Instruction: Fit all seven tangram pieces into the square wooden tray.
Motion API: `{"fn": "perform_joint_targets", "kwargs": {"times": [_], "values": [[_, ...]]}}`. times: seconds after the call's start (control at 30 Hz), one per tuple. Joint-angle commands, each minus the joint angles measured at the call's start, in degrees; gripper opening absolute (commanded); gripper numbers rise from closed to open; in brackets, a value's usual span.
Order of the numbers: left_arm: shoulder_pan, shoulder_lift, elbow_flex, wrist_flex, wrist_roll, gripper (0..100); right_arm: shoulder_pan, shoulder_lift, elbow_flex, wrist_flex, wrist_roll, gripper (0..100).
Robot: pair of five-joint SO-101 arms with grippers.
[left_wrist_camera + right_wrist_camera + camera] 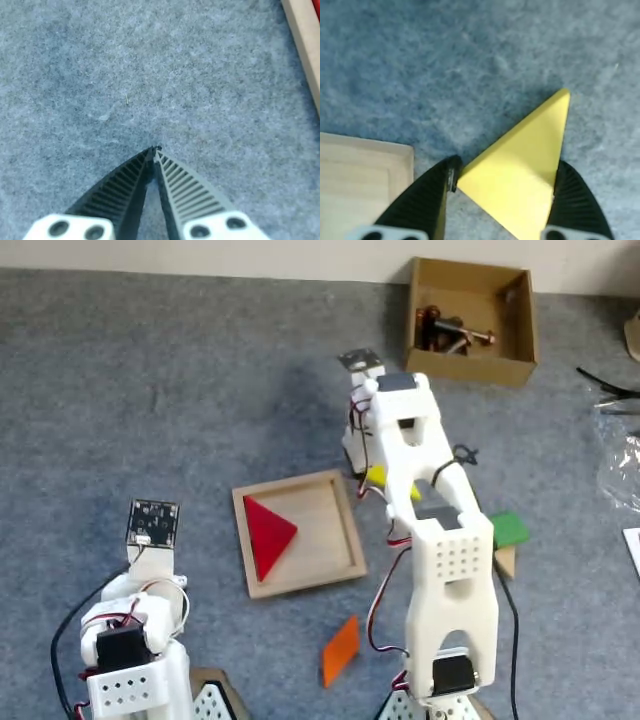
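My right hand (pixel 506 169) is clenched on the yellow triangular tangram piece (pixel 525 160), just off a corner of the square wooden tray (pixel 367 150).

Both fingers press the piece's sides. Its long edge slants across the gap, and one sharp tip sticks out past my fingertips over the grey carpeted table (pixel 420 60). Seen from above, the tray lies just beside this hand, toward my left arm. A red triangular piece (pixel 265 532) lies in its far half, with bare wood on the side nearest this hand. I judge the carry short and sideways, with the long edge needing a turn to meet the red one. My left hand (pixel 156 150) is pressed shut on nothing over the table beyond the tray's other side, so the right is nearer. An orange parallelogram piece (pixel 341 650) and a green piece (pixel 508 529) wait outside.
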Motion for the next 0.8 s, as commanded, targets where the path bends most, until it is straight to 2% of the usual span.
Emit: {"fn": "perform_joint_targets", "kwargs": {"times": [0.0,0.17,0.6,0.77], "values": [[-1.0,-0.3,1.1,0.1,0.1,1,1.7,-0.7,-2.1,0.3,4.5,15.3],[-1.0,-0.3,1.1,0.1,0.1,1,1.7,-0.7,-2.4,0.3,5.3,7.1],[-1.0,-0.3,1.1,0.1,0.1,1,1.7,-0.7,-2.4,0.4,4.9,7.0],[-1.0,-0.3,1.1,0.1,0.1,1,1.3,-1.7,-4.6,4.0,5.0,7.0]]}}
